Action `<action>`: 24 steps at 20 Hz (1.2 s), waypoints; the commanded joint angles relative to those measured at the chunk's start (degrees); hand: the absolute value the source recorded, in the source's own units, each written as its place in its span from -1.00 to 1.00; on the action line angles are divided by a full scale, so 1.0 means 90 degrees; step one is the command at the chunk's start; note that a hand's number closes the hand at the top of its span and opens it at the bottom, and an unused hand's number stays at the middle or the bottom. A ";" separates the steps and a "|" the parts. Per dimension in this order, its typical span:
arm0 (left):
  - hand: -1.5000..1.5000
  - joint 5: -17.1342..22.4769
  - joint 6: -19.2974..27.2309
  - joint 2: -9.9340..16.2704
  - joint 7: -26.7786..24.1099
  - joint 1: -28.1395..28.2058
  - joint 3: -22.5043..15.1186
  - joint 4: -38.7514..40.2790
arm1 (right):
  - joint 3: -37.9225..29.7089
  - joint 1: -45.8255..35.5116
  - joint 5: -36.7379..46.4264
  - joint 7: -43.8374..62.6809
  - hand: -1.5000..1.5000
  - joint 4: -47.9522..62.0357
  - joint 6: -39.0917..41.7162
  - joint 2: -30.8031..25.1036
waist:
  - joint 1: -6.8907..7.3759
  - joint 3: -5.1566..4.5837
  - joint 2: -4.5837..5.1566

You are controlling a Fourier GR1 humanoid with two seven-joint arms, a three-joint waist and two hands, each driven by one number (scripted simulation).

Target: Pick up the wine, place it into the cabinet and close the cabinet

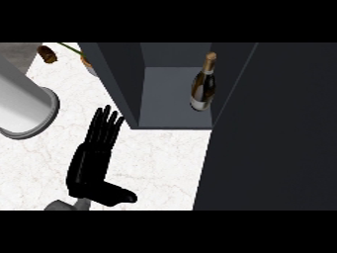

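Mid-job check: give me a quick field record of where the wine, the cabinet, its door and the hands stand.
wine: bottle upright inside the cabinet, against its right wall
cabinet: dark box on the marble counter, interior exposed
door: dark panel at the view's right, open
left hand: open, fingers straight, over the counter before the cabinet, holding nothing
right hand: not in view
remaining: close the door

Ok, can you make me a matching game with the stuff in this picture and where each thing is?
Things:
1. wine bottle
2. robot hand
3. grey cylinder
4. cabinet door

Places:
A. at the left edge of the view
B. standing inside the cabinet
C. open, filling the right side
D. flat over the marble counter, fingers straight

Pairs: 1-B, 2-D, 3-A, 4-C
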 commanded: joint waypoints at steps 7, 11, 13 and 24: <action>-1.00 0.0222 -0.0678 0.0987 -0.0292 0.0659 0.0818 -0.0386 | 0.0724 0.0098 -0.0642 0.0318 1.00 -0.1517 0.1256 -0.0750 | 0.0019 -0.0002 0.0013; -1.00 0.0505 -0.0742 0.1270 0.0073 0.0784 0.1111 -0.0806 | 0.1234 -0.0202 -0.0114 0.0616 1.00 -0.1305 0.1162 -0.0291 | 0.0036 -0.0007 0.0006; -1.00 0.0744 -0.0997 0.1500 -0.0010 0.0872 0.1494 -0.0606 | 0.1304 -0.0112 -0.0115 0.0581 1.00 -0.1461 0.1094 -0.0272 | -0.0002 -0.0011 -0.0002; -1.00 0.1051 -0.1644 0.1977 0.0107 0.1025 0.2017 -0.0474 | 0.1579 -0.0877 -0.0172 0.1130 1.00 -0.1101 0.1201 0.0295 | 0.0085 -0.0023 0.0027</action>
